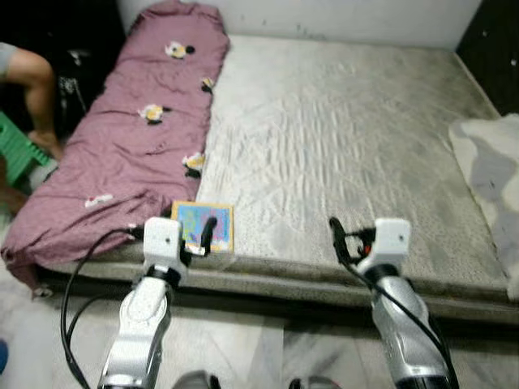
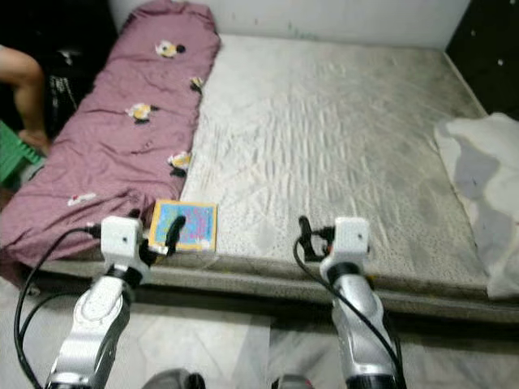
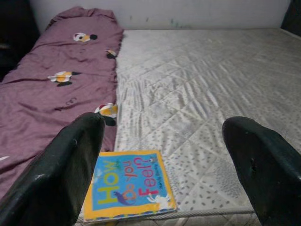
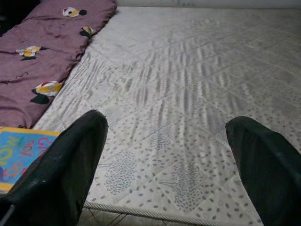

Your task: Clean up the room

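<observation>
Bed: I see a wide grey quilted mattress (image 1: 349, 146) ahead.
Cover: a long mauve blanket with bird prints (image 1: 130, 146) lies along its left side.
Cloth: a white-grey crumpled sheet (image 1: 495, 178) sits at the right edge.
Book: a thin blue-and-yellow picture book (image 3: 127, 184) lies flat at the near left edge, beside the blanket.
Left gripper (image 3: 160, 165): fingers spread, hovering just before the book.
Right gripper (image 4: 169, 160): fingers spread, over bare mattress.

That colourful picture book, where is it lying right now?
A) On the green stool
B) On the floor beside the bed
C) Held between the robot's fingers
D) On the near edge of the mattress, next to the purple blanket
D. The book lies flat at the mattress's near edge, beside the purple blanket, just ahead of the open left gripper.
</observation>
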{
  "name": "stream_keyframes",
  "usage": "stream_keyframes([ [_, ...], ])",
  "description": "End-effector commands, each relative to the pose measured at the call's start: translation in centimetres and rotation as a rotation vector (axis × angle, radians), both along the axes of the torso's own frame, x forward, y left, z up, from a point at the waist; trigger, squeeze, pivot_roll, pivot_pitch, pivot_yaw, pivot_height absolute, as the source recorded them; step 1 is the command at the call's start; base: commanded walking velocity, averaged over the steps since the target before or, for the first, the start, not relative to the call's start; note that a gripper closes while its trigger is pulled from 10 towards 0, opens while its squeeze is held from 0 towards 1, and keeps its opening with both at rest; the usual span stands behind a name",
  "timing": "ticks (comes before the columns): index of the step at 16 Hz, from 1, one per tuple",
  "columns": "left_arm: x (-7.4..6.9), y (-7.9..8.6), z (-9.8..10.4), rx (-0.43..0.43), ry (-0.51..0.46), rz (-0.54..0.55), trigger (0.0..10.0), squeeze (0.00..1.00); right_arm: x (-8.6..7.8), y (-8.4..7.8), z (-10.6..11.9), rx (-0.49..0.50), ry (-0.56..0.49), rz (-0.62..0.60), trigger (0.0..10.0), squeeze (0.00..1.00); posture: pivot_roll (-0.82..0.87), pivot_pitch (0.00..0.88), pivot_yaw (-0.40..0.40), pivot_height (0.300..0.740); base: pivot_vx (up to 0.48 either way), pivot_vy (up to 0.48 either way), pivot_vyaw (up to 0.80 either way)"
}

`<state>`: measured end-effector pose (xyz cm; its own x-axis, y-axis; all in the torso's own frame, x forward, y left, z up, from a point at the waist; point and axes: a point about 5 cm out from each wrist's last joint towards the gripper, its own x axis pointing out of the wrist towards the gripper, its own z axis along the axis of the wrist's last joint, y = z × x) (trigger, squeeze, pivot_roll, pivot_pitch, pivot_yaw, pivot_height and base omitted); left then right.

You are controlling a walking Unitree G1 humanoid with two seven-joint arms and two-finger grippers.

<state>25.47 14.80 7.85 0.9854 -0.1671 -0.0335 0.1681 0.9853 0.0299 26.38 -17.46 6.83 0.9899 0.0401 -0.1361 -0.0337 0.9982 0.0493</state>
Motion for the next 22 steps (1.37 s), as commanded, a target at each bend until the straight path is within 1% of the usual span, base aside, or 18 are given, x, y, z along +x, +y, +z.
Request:
stream_keyframes([
  [1,-0.14,0.23,0.12,0.003,-0.002,-0.004,10.0,0.0,0.07,0.03,0.29,-0.001,-0.01,-0.002,10.0,0.0,-0.02,0.089,-0.001,0.74,0.292,0.0,0.0],
  [11,-0.21,0.2,0.07,0.001,0.002,-0.008,10.0,0.0,0.18,0.02,0.25,-0.006,-0.008,0.001,10.0,0.0,-0.02,0.088,-0.005,0.74,0.305,0.0,0.0],
  [13,-0.17,0.42,0.02,0.016,-0.005,0.028,10.0,0.0,0.18,0.01,0.21,-0.007,-0.007,0.0,10.0,0.0,-0.02,0.088,-0.005,0.74,0.0,0.0,0.0],
  [16,-0.5,0.44,-0.34,0.015,0.017,0.023,10.0,0.0,0.09,-0.02,0.04,-0.009,-0.001,0.001,10.0,0.0,-0.02,0.088,-0.003,0.74,0.0,0.0,0.0],
  [18,-0.8,0.14,-0.51,0.002,0.024,-0.005,10.0,0.0,0.05,0.07,-0.07,-0.009,0.004,0.002,10.0,0.0,-0.02,0.086,-0.001,0.74,0.0,0.0,-0.74],
  [22,-0.54,-0.07,-0.39,-0.007,0.018,-0.023,10.0,0.0,0.07,0.16,-0.11,-0.007,0.006,0.0,10.0,0.0,-0.02,0.086,0.003,0.74,0.0,0.0,-0.8],
])
